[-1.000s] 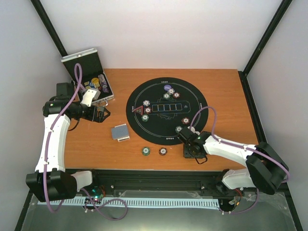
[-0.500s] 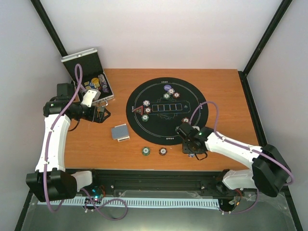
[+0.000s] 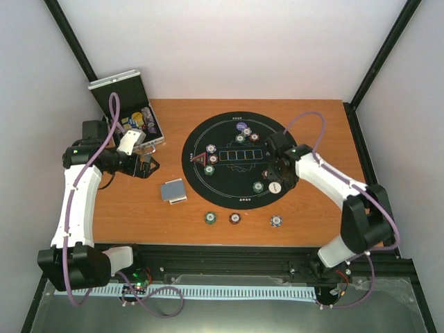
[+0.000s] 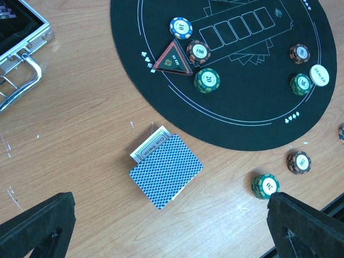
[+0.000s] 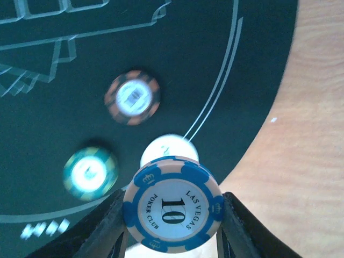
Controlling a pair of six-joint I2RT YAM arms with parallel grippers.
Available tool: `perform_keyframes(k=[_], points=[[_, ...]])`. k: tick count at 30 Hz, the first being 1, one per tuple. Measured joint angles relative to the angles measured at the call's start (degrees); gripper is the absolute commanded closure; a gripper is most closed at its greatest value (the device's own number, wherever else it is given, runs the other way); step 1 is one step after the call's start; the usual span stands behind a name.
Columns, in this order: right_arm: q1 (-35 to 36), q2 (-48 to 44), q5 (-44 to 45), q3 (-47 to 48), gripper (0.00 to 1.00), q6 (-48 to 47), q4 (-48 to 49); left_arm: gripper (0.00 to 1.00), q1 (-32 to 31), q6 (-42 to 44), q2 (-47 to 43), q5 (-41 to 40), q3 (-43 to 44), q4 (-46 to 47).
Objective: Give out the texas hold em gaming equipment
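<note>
My right gripper (image 5: 173,217) is shut on a blue-and-white poker chip (image 5: 173,204) marked 10, held flat above the right part of the black mat (image 3: 229,184). Below it on the mat lie a white disc (image 5: 169,148), a green chip (image 5: 90,173) and a maroon chip (image 5: 133,98). In the top view the right gripper (image 3: 277,173) hangs just behind the white disc (image 3: 275,187). The blue-backed deck of cards (image 4: 165,170) lies on the wood left of the mat. My left gripper (image 4: 170,215) is open, high above the table, holding nothing.
An open metal case (image 3: 128,104) with chips stands at the back left. More chips (image 4: 199,51) and a triangular marker (image 4: 173,58) sit on the mat's left part. Three chips (image 3: 235,218) lie on the wood near the front edge.
My right gripper rose from the front edge of the table and moved back over the mat's right side with the blue chip. One chip stays where it was. The left arm is still.
</note>
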Motion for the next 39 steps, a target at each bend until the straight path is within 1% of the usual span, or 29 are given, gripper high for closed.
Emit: perform_keyframes(k=[5,9,16,19,20,23,24,26,30,33,35,39], points=[[-7.61,8.94,-1.4,2.67,0.79,-4.7,3.17,0.0,0.0,3.56,0.0,-0.37,-0.74,-0.72],[-10.99,13.75,-3.37,3.45,0.78,-7.06,5.09,0.0,0.0,7.23,0.24,-1.05,-3.06,-1.27],[-13.49,19.21,-6.21,6.1,0.78,-9.09,7.45,0.0,0.0,13.29,1.09,-0.33,-6.25,-1.6],[-14.12,21.38,-6.91,6.97,0.75,-9.64,8.63,0.0,0.0,16.52,1.05,0.37,-8.0,-1.6],[-14.27,22.12,-7.15,7.26,0.72,-9.73,8.9,0.0,-0.02,17.62,0.96,0.48,-8.79,-1.55],[-14.49,23.82,-7.52,7.98,0.51,-9.97,9.35,0.0,-0.72,20.94,0.11,0.46,-10.86,-1.62],[-14.51,23.82,-7.58,8.17,0.48,-10.03,9.49,0.0,-1.16,21.81,-0.11,0.26,-11.21,-1.64],[-14.56,23.91,-7.72,8.41,0.37,-10.23,10.05,0.0,-2.58,23.19,-0.48,-0.42,-11.61,-1.53],[-14.56,23.76,-7.74,8.37,0.24,-9.99,10.82,0.0,-6.93,25.42,-0.44,-2.91,-12.83,-0.61],[-14.53,21.33,-8.22,7.32,0.13,-10.16,11.06,0.0,-9.33,27.15,1.09,-4.85,-13.84,0.5],[-14.21,17.51,-8.41,6.29,0.01,-10.1,10.93,0.0,-10.47,28.37,2.56,-6.29,-14.78,1.97],[-12.15,8.04,-8.59,4.66,0.0,-9.49,11.04,0.0,-12.44,31.32,4.68,-9.62,-17.53,5.07]])
